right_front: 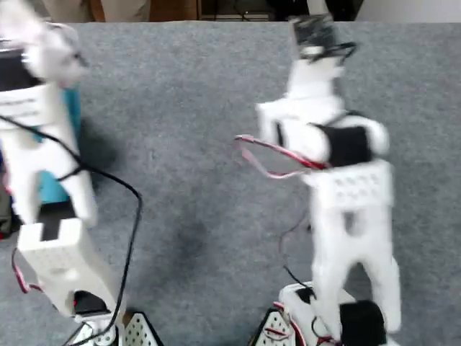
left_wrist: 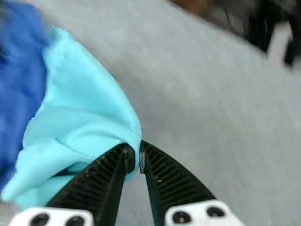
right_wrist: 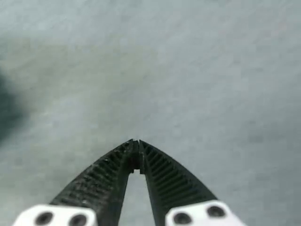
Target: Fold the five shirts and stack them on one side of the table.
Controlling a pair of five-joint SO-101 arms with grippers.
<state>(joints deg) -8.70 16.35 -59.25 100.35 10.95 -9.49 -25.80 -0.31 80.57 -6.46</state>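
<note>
Tapering into the left gripper (left_wrist: 134, 157), the turquoise shirt (left_wrist: 80, 113) fans lengthwise away.

Bare grey surface (right_front: 202, 108) lies open between my arms and under my right pincer (right_wrist: 135, 157). The turquoise shirt (left_wrist: 80, 113) pinched in my left pincer (left_wrist: 134, 157), blue cloth (left_wrist: 19, 70) beyond, blocks that side.

A gray-carpeted table (right_front: 187, 94) fills the frame. The left arm (right_front: 43, 166) rises along the left edge, its hand (right_front: 47, 47) blurred at upper left, with a strip of turquoise shirt (right_front: 73, 115) behind it. The right arm (right_front: 346, 194) stands right of centre, its hand (right_front: 313, 32) near the top edge.
</note>
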